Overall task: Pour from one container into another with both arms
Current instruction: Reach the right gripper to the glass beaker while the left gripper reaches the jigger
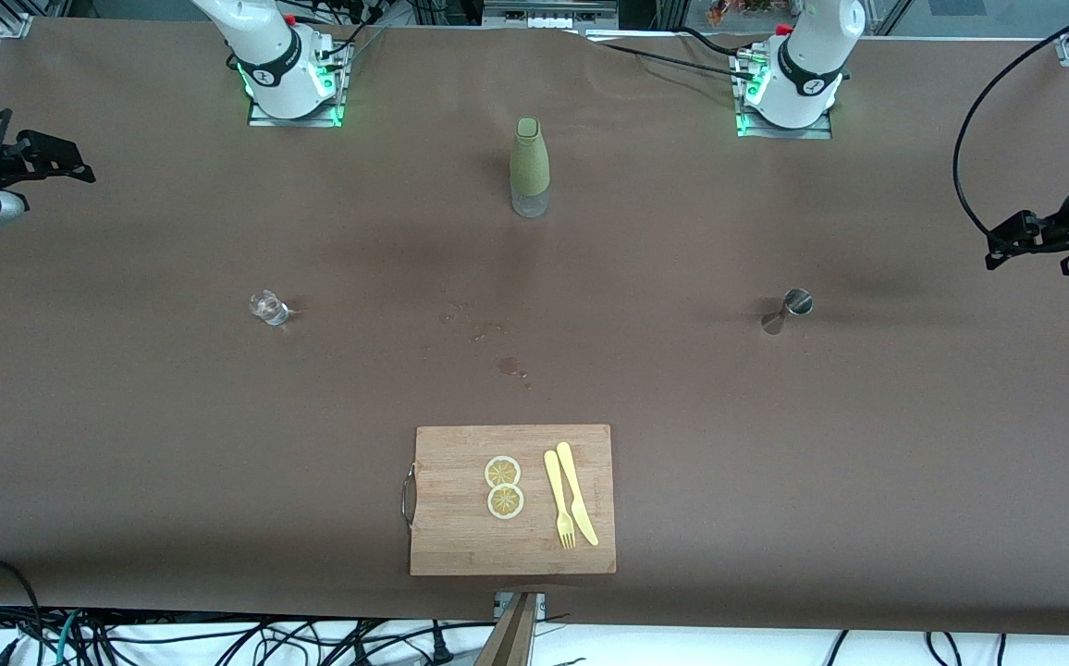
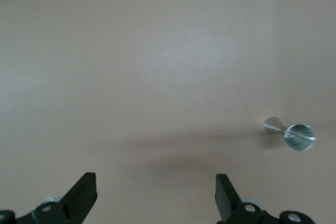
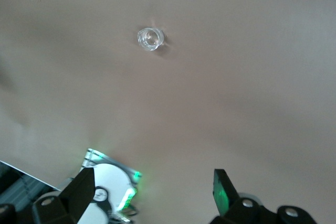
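The brown table (image 1: 128, 444) carries a cutting board (image 1: 460, 536) at its camera edge, and, taking the green bottle (image 1: 529, 166) between the arm bases as landmark, a metal jigger (image 1: 786, 311) stands nearer the camera toward the left arm's end and a small clear glass (image 1: 269, 307) likewise toward the right arm's end. The left gripper (image 2: 156, 195) hangs open over that end with the jigger ahead and off to one side; the right gripper (image 3: 152, 195) hangs open above the glass's end. Each arm looks nearer its own vessel.
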{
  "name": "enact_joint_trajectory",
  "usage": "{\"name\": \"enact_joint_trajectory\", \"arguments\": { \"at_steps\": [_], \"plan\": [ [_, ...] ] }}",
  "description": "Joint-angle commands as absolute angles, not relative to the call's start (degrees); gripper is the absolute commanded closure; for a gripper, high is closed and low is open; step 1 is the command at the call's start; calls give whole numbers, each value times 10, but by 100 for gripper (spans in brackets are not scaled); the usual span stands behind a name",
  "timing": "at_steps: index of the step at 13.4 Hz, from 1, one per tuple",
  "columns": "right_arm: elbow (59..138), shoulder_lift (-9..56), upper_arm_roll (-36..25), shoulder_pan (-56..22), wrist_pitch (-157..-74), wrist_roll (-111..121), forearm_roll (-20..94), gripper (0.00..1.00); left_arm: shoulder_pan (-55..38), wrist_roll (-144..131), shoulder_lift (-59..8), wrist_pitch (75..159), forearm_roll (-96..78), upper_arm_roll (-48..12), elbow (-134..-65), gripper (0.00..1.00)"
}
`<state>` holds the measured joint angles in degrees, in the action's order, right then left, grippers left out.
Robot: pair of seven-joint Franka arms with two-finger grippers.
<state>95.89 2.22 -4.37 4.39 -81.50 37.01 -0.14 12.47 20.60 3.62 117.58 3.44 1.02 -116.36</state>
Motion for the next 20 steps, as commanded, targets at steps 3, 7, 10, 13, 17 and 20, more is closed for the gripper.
{"name": "enact_joint_trajectory", "arguments": {
  "at_steps": [3, 7, 10, 13, 17, 20],
  "plan": [
    [975, 57, -95, 51, -861, 616, 33, 0, 155, 356, 2, 1239, 36, 5, -1179, 0],
    [1033, 71, -133, 54, -910, 763, 156, 0, 170, 501, -52, 1279, -69, 6, -1184, 0],
    [1077, 106, -155, 57, -920, 886, 274, 0, 184, 639, -93, 1298, -153, 6, -1184, 0],
    [1087, 148, -159, 65, -920, 992, 356, 0, 201, 797, -134, 1303, -236, 6, -1183, 0],
    [1085, 246, -159, 92, -911, 1210, 460, 0, 218, 1044, -189, 1305, -364, 9, -1178, 0],
    [1084, 294, -159, 101, -909, 1324, 511, 1, 223, 1263, -233, 1297, -468, 9, -1179, 0]
  ]
}}
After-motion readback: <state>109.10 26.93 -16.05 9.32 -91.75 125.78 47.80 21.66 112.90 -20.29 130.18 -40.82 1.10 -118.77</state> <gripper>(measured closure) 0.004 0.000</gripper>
